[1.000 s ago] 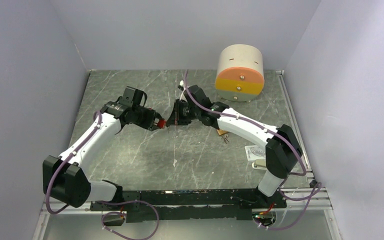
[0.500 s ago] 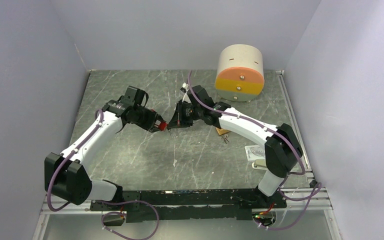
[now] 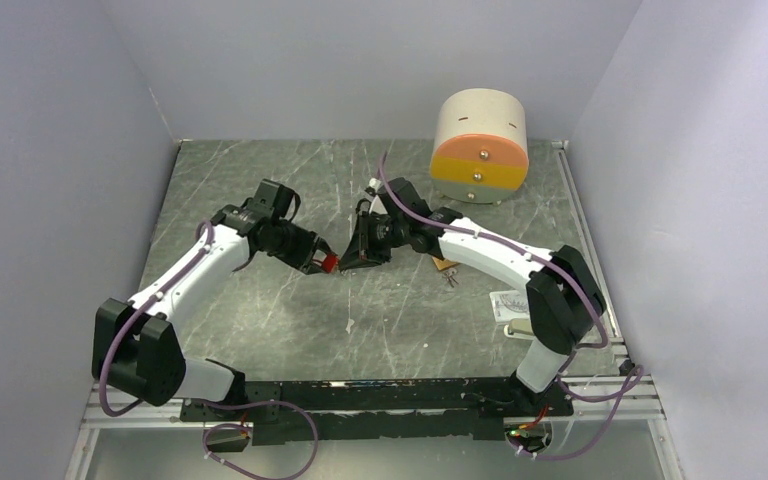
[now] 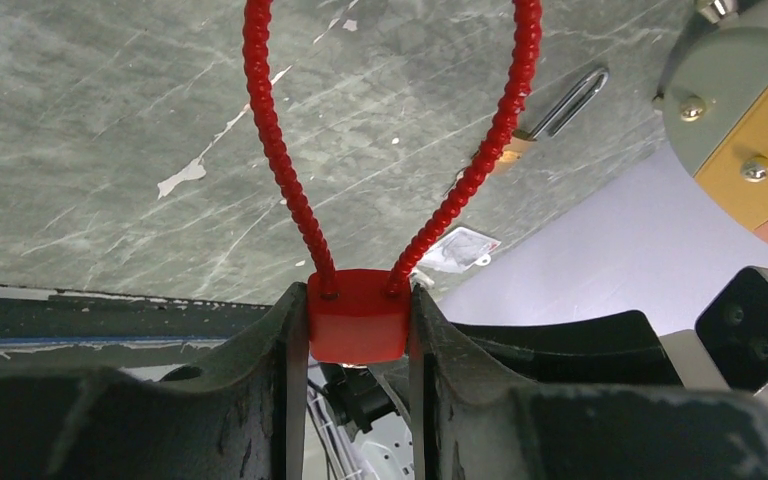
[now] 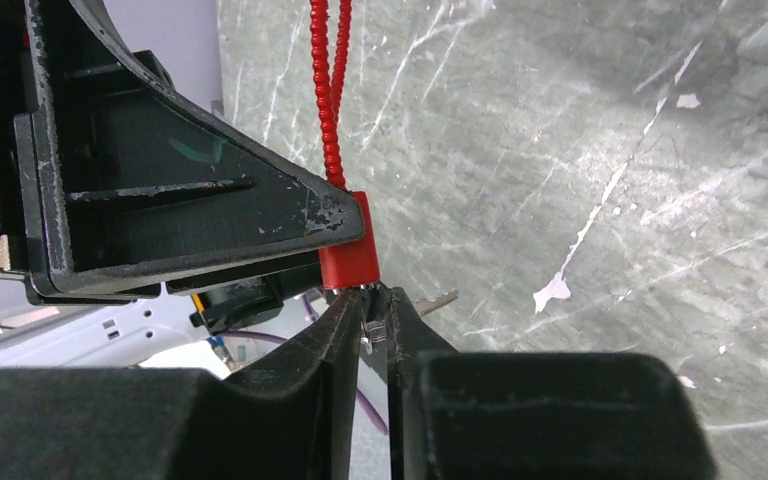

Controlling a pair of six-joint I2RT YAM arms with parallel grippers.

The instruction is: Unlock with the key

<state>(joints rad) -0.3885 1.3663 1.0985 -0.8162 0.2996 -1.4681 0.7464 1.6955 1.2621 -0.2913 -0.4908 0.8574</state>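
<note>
My left gripper (image 3: 326, 262) is shut on the red body of a small padlock (image 4: 357, 315), held above the table. Its red ribbed cable loop (image 4: 278, 150) hangs away from the body. The lock also shows in the right wrist view (image 5: 348, 250), pressed against the left gripper's black finger. My right gripper (image 3: 352, 256) is slightly open around a small silver key (image 5: 372, 330), whose end meets the underside of the lock body. A second key (image 5: 440, 301) sticks out sideways past the right fingers. The two grippers meet tip to tip at the table's middle.
A beige cylinder with an orange and yellow front (image 3: 480, 147) stands at the back right. A small brass padlock with keys lies under the right forearm. A white card (image 3: 509, 303) lies near the right arm's base. Grey walls close in on both sides.
Both grippers, still joined at the lock, have shifted a little toward the near side and the right gripper has tilted. The lock stays gripped in the left gripper.
</note>
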